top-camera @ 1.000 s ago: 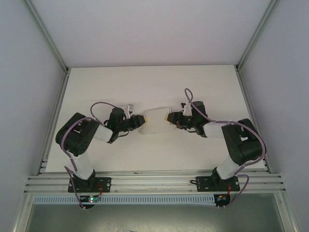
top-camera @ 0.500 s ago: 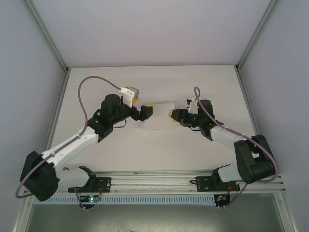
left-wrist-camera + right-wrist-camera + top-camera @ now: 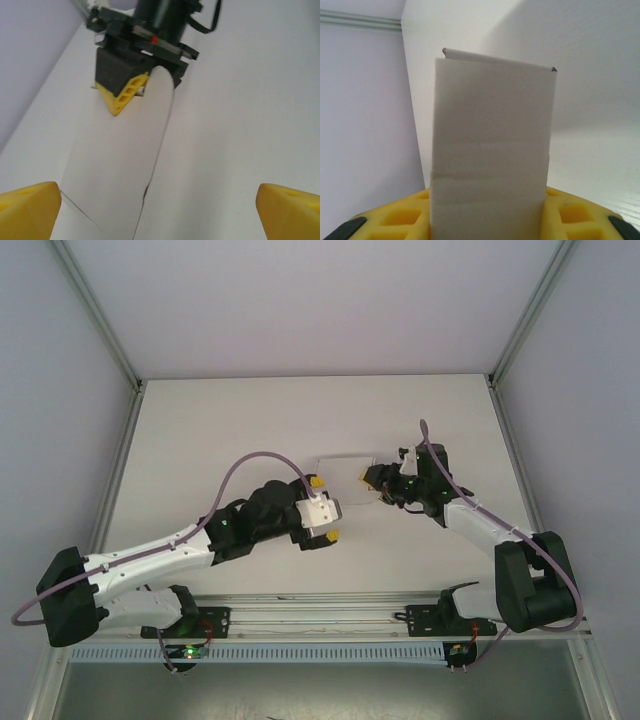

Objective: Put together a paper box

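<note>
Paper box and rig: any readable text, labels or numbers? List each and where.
None to read.
The paper box is blank white card, creases only.
The left gripper, right gripper and table carry no legible print.

This is a robotics lab, and the setup is a closed test cell rather than any home or shop. A bare white table (image 3: 300, 410) sits inside plain pale walls (image 3: 60, 440) carried on aluminium posts (image 3: 95, 310). Slotted aluminium rails (image 3: 320, 612) run along the near edge, and two black robot arms, left (image 3: 160, 560) and right (image 3: 480, 525), are bolted to them. Loose purple cables (image 3: 250, 465) loop over the arms. A slotted cable duct (image 3: 320, 652) runs below the rails, and a small green light (image 3: 190, 650) glows at the left base. The one workpiece is an unprinted white box (image 3: 338, 462), pinched in the right gripper (image 3: 366, 478).
</note>
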Tool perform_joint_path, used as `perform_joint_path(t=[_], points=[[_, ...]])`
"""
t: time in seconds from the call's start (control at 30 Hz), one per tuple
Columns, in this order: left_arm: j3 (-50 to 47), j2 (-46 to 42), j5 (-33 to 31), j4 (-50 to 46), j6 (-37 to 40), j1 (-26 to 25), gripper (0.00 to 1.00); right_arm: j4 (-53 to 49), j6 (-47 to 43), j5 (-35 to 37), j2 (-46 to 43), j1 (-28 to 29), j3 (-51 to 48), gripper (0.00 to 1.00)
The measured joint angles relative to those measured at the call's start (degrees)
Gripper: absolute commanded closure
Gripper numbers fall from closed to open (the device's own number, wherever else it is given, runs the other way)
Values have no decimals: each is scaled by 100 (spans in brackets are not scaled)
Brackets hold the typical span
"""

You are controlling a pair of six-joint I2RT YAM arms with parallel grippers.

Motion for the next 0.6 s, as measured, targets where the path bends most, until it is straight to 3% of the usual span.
perform_joint_path(t=[0.47,0.6], points=[[-205,960,-1340,540,1283,-341,0,-70,1021,-584,72,-83,61,67],[-210,1008,-1456,866,1447,-341,10,-66,1333,-839,72,-39,59,66]])
